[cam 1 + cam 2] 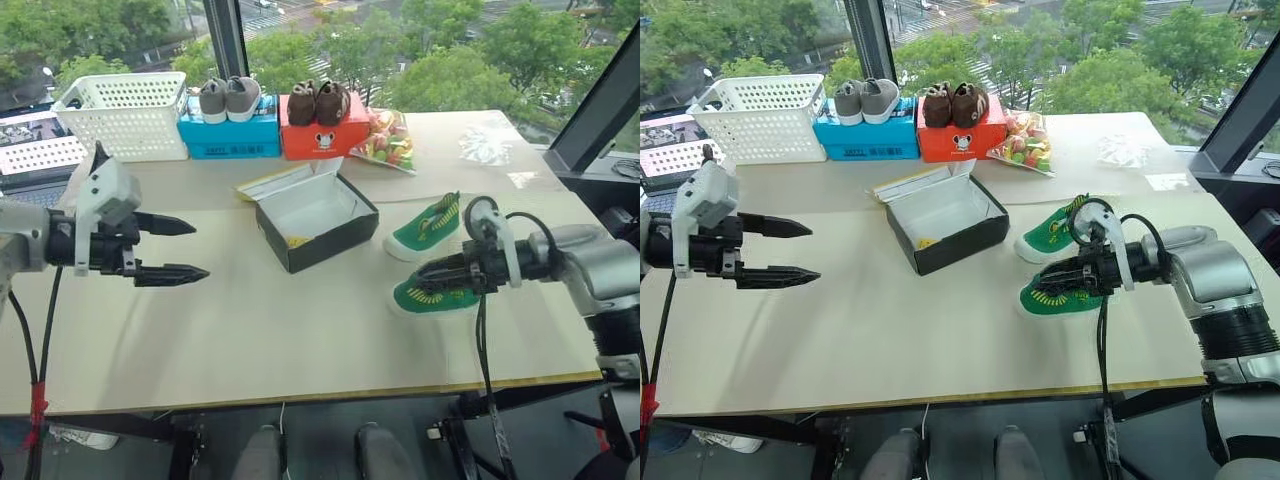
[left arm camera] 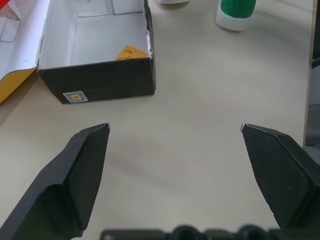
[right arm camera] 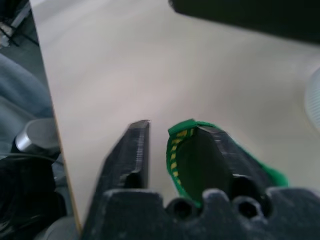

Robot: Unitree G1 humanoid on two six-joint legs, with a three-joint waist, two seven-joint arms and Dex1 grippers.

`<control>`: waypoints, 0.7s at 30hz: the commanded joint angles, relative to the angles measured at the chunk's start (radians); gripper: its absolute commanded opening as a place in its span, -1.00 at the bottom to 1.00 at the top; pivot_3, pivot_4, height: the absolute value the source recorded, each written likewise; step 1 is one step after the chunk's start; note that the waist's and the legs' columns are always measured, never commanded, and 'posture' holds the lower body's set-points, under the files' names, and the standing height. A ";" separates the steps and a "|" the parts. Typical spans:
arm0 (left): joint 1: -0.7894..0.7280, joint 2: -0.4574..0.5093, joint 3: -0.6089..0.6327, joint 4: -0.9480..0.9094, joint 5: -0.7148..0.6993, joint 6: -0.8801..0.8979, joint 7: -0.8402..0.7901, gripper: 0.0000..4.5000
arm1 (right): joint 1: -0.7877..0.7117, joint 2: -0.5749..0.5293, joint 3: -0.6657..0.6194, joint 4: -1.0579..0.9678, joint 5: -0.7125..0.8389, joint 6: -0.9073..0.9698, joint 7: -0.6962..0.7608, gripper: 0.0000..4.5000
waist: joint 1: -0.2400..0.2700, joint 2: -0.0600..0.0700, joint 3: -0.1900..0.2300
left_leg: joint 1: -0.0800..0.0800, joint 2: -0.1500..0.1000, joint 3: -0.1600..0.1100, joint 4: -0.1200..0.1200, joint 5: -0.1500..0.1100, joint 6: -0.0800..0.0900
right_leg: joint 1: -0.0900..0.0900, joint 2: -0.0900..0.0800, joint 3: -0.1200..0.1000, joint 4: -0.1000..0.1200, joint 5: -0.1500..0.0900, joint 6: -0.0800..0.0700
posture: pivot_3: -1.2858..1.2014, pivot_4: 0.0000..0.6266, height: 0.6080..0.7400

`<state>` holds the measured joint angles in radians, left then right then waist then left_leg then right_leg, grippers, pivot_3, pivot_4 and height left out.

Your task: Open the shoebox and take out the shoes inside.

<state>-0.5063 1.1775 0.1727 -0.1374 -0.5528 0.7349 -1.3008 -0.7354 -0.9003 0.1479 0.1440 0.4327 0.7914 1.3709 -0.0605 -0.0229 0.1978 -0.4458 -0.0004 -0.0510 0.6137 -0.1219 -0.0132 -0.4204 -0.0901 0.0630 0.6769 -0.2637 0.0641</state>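
The shoebox stands open in the middle of the table, its yellow lid folded back; its white inside holds just a small yellow tag. Both green shoes lie on the table right of it: one farther back, the other nearer the front edge. My right gripper is at the nearer shoe, open, one finger inside the shoe's collar and the other outside with a gap to the rim. My left gripper hovers wide open over bare table left of the shoebox.
Along the back edge stand a white basket, a blue box with grey shoes on top, an orange-red box with brown shoes on top, a bag of sweets and a clear wrapper.
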 commanded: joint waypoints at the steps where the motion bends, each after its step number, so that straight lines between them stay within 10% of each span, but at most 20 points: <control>1: 0.033 0.022 0.064 -0.039 -0.026 0.020 0.013 1.00 | -0.051 -0.067 -0.051 -0.061 0.010 0.011 0.019 0.47 | 0.002 0.000 0.000 | 0.000 0.000 0.000 0.000 0.000 0.000 | 0.000 0.000 0.000 0.000 0.000 0.000 | 0.03 -0.52 1.00; 5: 0.151 -0.010 0.147 -0.062 -0.064 0.050 0.027 1.00 | -0.041 -0.140 -0.097 -0.122 0.049 0.025 0.045 0.99 | 0.002 0.000 0.000 | 0.000 0.000 0.000 -0.001 0.000 0.000 | -0.001 0.000 0.000 -0.001 0.002 -0.003 | 0.03 -0.52 1.00; 14: 0.257 -0.443 0.457 -0.120 -0.211 0.040 0.470 1.00 | 0.056 0.008 -0.326 -0.451 0.492 0.397 -0.148 0.99 | 0.011 -0.008 -0.005 | 0.004 0.003 0.000 -0.001 0.000 0.000 | 0.004 0.002 0.000 -0.002 0.005 -0.006 | 0.03 -0.52 1.00; 21: 0.537 -0.767 0.358 -0.416 -0.110 -0.091 0.754 1.00 | 0.392 0.248 -0.560 -0.559 0.595 0.416 -0.530 0.99 | 0.039 -0.018 -0.011 | 0.007 0.001 0.000 0.000 -0.001 0.000 | 0.018 -0.001 0.000 -0.022 0.014 -0.001 | 0.03 -0.52 1.00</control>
<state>-0.0047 0.4523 0.5590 -0.4470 -0.6871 0.7130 -0.6127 -0.3946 -0.6623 -0.2867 -0.3657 0.9482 1.1969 0.9166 -0.0216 -0.0405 0.1870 -0.4391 0.0005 -0.0507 0.6143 -0.1231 -0.0135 -0.4019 -0.0919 0.0627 0.6536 -0.2497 0.0639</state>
